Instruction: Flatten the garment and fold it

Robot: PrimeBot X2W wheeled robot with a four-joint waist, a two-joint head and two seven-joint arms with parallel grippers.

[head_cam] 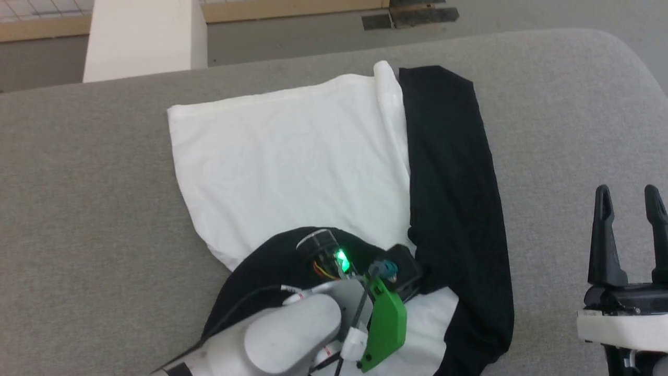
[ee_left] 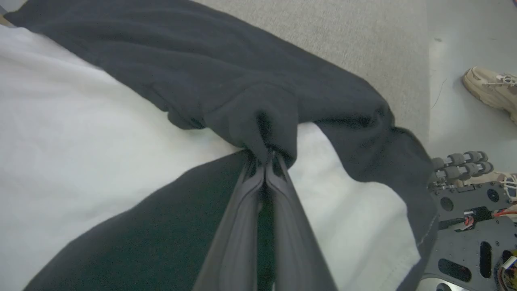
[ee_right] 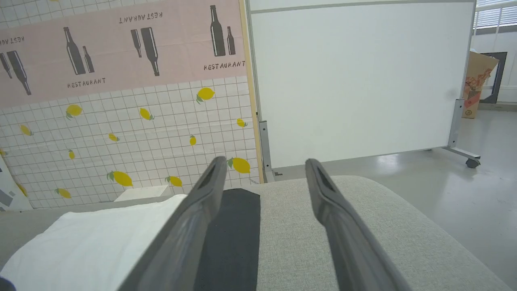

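The garment (head_cam: 292,156) lies spread on the grey padded surface, white body upward, with one black sleeve (head_cam: 454,183) laid straight down its right side. My left gripper (head_cam: 399,271) is low over the near end of the garment, shut on a bunched fold of black cloth; in the left wrist view its fingertips (ee_left: 268,155) pinch that dark fold (ee_left: 258,117) above the white body (ee_left: 80,141). My right gripper (head_cam: 629,193) stands open off the garment's right side, holding nothing. Between its fingers (ee_right: 264,165) shows the grey surface, with the black sleeve (ee_right: 234,234) and white body (ee_right: 101,238) to the left.
The grey padded surface (head_cam: 78,209) ends in a rounded far-right corner. A white pillar (head_cam: 141,36) stands behind it. A person's shoe (ee_left: 490,91) is on the floor beside my base (ee_left: 472,226). A wheeled white board (ee_right: 355,81) and a tiled lemon wall (ee_right: 141,133) stand beyond.
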